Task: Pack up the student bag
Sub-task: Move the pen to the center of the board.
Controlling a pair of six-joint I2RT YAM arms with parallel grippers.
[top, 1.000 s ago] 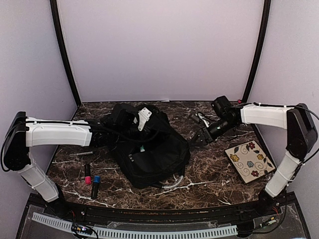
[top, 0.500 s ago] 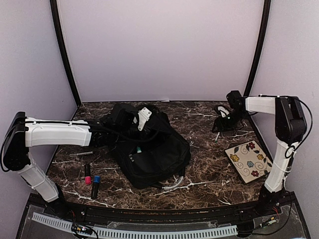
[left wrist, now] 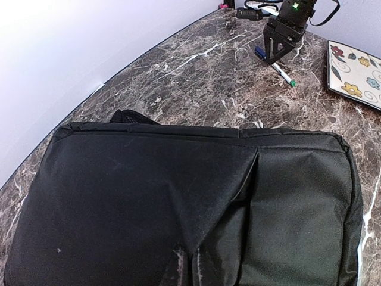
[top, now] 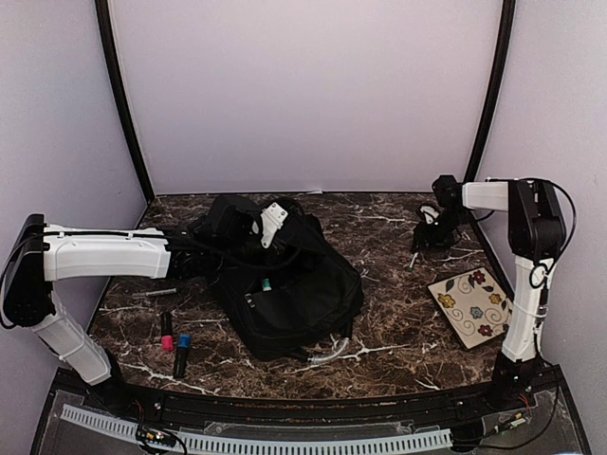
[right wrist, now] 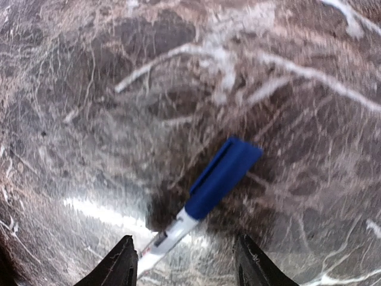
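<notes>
Pinches bag (top: 289,299) mid-table with left gripper (top: 258,235); spreads right gripper (top: 424,237) over pen (right wrist: 221,176).
Finds two markers (top: 167,332), one red-capped and one blue-capped, lying side by side on table (top: 398,332) just left of bag's near corner. Clamps left gripper closed at bag's far left part, with black fabric drawn into a fold toward it and the fingertips showing at bottom edge of wrist view. Holds right gripper well right of bag, jaws apart, one fingertip (right wrist: 124,262) on either side of pen's white barrel, blue cap pointing away. Shows floral pad (top: 474,305) flat on table right of bag, nearer than pen.
</notes>
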